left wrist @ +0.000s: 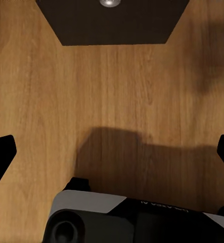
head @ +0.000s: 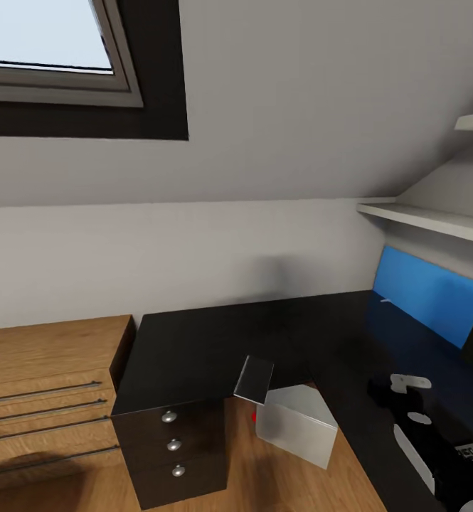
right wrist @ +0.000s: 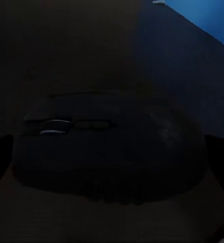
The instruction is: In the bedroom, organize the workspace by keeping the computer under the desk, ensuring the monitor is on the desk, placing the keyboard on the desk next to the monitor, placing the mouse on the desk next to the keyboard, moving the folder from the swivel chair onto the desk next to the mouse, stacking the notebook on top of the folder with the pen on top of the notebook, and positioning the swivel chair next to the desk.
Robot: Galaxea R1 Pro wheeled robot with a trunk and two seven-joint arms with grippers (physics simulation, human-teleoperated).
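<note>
Overhead, we carry the mouse clasped in our right end effector above the black tabletop; our left end effector hangs spread open over the floor.

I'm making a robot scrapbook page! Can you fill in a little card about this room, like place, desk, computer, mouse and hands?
place: attic room with a slanted wall and a skylight
desk: black L-shaped desk with a three-knob drawer unit
computer: silver box on the wood floor by the desk
monitor: blue screen on the desk, seen at an angle
mouse: dark mouse close between the right gripper's fingers
left gripper: open over the wood floor
right gripper: cannot tell if closed
</note>
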